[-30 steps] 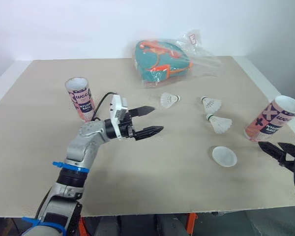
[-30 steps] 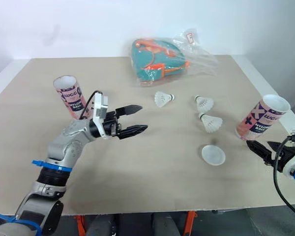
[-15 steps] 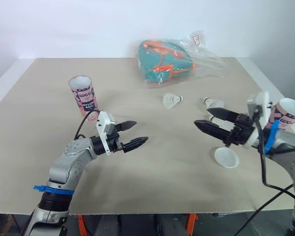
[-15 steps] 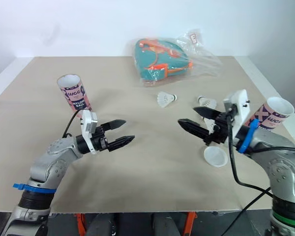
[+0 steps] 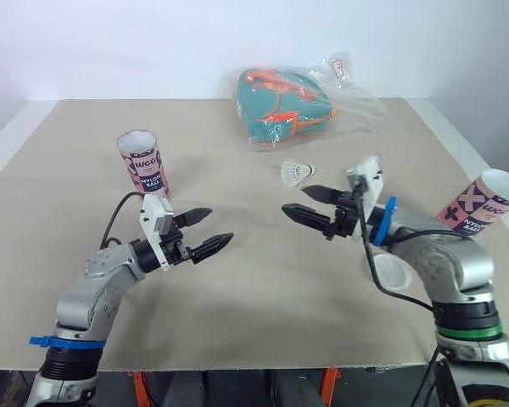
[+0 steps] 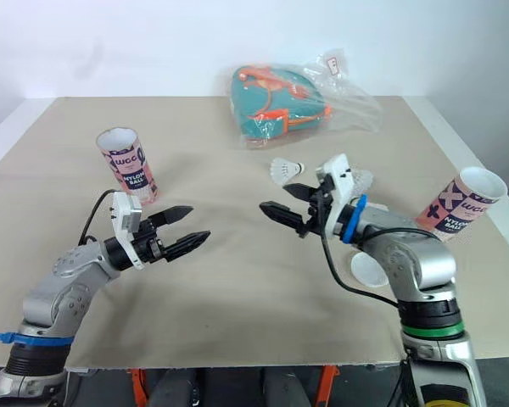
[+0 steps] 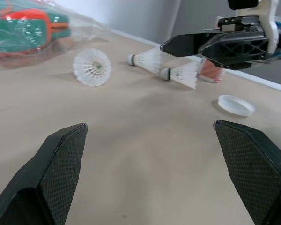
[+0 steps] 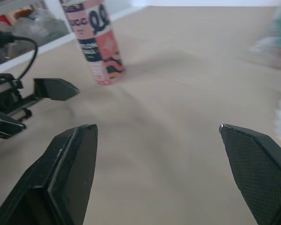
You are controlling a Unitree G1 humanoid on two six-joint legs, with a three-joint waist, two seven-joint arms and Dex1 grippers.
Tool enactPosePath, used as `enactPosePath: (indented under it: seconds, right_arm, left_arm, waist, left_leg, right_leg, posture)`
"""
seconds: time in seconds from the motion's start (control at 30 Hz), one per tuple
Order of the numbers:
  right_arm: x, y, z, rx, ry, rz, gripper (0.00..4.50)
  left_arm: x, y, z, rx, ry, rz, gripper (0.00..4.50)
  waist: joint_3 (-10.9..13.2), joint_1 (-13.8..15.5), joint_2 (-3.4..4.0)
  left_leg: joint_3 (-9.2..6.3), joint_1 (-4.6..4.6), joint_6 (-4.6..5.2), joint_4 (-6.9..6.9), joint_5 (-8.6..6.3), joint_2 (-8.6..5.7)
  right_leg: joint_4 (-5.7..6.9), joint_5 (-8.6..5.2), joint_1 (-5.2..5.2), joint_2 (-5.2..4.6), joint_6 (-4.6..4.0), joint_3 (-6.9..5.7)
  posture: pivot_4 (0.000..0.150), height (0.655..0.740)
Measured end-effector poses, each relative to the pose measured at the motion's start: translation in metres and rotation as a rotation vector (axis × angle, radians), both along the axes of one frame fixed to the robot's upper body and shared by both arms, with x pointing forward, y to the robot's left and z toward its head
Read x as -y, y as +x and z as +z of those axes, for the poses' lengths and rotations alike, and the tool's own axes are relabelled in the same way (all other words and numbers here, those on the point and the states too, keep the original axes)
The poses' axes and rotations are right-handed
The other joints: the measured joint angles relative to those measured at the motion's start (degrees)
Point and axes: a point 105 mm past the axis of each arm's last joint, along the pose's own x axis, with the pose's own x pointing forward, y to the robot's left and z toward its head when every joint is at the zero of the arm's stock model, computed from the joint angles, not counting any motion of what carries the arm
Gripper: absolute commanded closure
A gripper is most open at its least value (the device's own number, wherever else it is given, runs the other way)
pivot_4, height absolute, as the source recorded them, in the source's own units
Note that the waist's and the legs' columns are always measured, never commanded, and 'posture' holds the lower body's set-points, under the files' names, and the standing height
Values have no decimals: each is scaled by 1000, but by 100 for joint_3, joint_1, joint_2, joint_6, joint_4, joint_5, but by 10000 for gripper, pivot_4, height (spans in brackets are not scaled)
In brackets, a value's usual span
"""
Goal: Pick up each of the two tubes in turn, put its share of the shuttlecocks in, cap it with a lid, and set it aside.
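Note:
One pink printed tube (image 5: 144, 165) stands upright at the left with its mouth open. The other tube (image 5: 483, 208) stands upright at the table's right edge. A white shuttlecock (image 5: 295, 172) lies near the middle, and two more shuttlecocks (image 7: 180, 75) lie past my right gripper. A white lid (image 6: 366, 270) rests flat under my right forearm. My left gripper (image 5: 214, 227) hovers open and holds nothing, right of the left tube. My right gripper (image 5: 297, 200) hovers open over the table's middle, pointing at the left one, holding nothing.
A teal and orange bag in clear plastic (image 5: 284, 106) lies at the back centre. The beige table (image 5: 237, 314) ends close to the right tube. Bare tabletop stretches between the two grippers and toward the front edge.
My right arm has swung in from the right edge to the table's middle. My left gripper has drawn back to the left and nearer. Both stayed open.

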Motion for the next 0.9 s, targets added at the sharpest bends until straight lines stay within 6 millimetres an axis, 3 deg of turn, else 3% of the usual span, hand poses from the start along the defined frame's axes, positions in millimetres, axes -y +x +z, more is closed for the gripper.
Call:
enactPosePath:
  seconds: [0.1, 0.27, 0.4, 0.53, 0.77, 0.9]
  right_arm:
    - [-11, 3, -3, -14, 13, 32, 456]
    - [-48, -6, -10, -17, 7, 165, 456]
    - [-57, -10, -9, -11, 12, 213, 456]
    - [-64, -13, -10, -7, 8, 244, 456]
    - [-64, -17, -12, -4, 0, 260, 456]
    - [-61, -19, -10, 8, 4, 251, 456]
  left_arm:
    - [-21, -4, -2, -13, -17, 82, 0]
    - [-80, 9, 0, 1, -68, 366, 0]
    - [-111, 13, -23, -34, -34, 535, 0]
    - [-115, 16, -34, -48, -33, 590, 0]
    - [-129, 37, -39, -44, -4, 708, 0]
    - [-121, 48, -43, -59, 18, 685, 0]
  waist:
    - [1, -39, -2]
    - [2, -16, -3]
    - [3, 8, -12]
    - [3, 11, -26]
    - [3, 6, -26]
    - [3, 13, -26]
  left_leg:
    - [4, 2, 0, -9, 0, 9]
    - [-6, 6, 0, -9, 0, 23]
    - [-1, 1, -2, -6, 1, 14]
    - [-1, 0, -3, -7, 1, 14]
    - [-4, 2, -4, -9, 2, 16]
    - [-6, -1, -4, -10, 2, 13]
  right_leg:
    - [1, 2, -8, 7, -13, 1]
    - [6, 1, -9, 23, -19, -9]
    - [3, 3, -7, 10, -16, -7]
    - [3, 5, -9, 10, -21, -7]
    - [4, 5, -9, 15, -20, -11]
    - [4, 6, -8, 13, -21, -10]
  posture:
    - [1500, 7387]
    - [1500, 7387]
    - [1500, 7387]
    - [1500, 7387]
    - [1500, 7387]
    - [1500, 7387]
